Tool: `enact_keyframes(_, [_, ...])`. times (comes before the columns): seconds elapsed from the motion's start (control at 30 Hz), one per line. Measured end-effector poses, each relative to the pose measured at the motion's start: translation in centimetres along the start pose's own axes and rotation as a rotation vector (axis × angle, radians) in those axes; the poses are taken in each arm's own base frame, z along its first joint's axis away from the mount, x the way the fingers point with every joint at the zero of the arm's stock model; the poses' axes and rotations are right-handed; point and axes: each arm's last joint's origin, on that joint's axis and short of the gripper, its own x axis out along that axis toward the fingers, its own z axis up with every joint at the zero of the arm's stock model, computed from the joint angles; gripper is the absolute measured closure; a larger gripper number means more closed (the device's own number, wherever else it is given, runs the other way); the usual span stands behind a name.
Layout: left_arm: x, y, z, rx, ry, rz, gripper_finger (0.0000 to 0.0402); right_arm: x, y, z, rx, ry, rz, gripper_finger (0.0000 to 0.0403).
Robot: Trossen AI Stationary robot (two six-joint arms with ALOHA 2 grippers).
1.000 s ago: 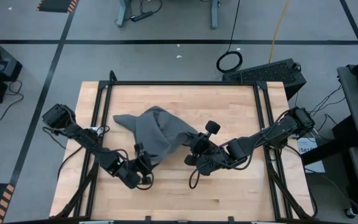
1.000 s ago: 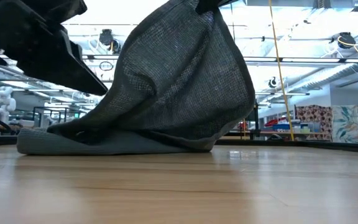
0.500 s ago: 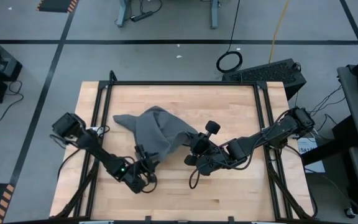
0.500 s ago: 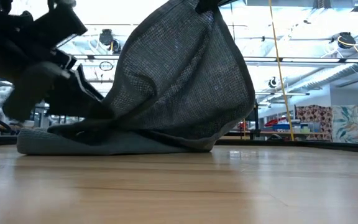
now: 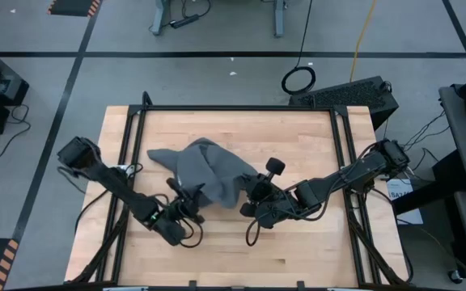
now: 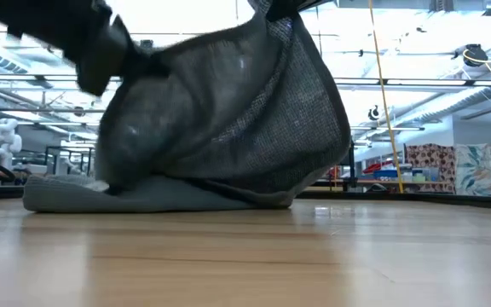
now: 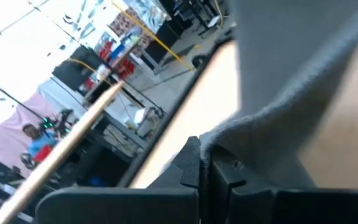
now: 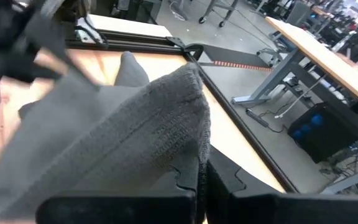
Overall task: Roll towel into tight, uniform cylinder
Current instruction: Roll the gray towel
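The towel [image 5: 205, 171] lies crumpled at the middle of the wooden table [image 5: 298, 129], not rolled. One dark grey corner trails flat toward the far left; the remainder is drawn up into a peaked fold between the two arms.

The left gripper [image 5: 186, 196] is at the towel's near left edge, fingers closed on a fold of the cloth; the left wrist view shows fabric [image 7: 303, 93] pinched between the closed fingers.

The right gripper [image 5: 247, 188] is at the towel's right edge, closed on it and holding that edge raised. The right wrist view shows the hem [image 8: 194, 118] clamped between its fingers.

In the low view the towel [image 6: 228, 119] hangs as a lifted drape, its lower layer resting flat on the table.
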Motion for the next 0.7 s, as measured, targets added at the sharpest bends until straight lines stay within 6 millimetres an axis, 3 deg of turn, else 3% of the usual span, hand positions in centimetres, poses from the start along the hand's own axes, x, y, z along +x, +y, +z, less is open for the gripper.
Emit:
enact_keyframes(0.2, [-0.4,5.3,3.7,-0.029,-0.029,0.063,0.0398,0.0,0.0,-0.1,0.004,0.005,0.005,0.0400])
enact_keyframes(0.4, [-1.0,10.1,5.4,-0.080,-0.053,0.083,0.0399,-0.1,0.1,-0.1,0.003,0.012,0.025,0.0399])
enact_keyframes(0.53, [-1.7,12.2,6.1,-0.161,-0.116,-0.015,0.0399,-0.1,0.1,-0.1,0.002,0.015,0.032,0.0399])
enact_keyframes(0.7, [-2.2,13.0,6.4,-0.236,-0.181,-0.143,0.0399,0.3,0.3,-0.3,0.012,0.021,0.024,0.0399])
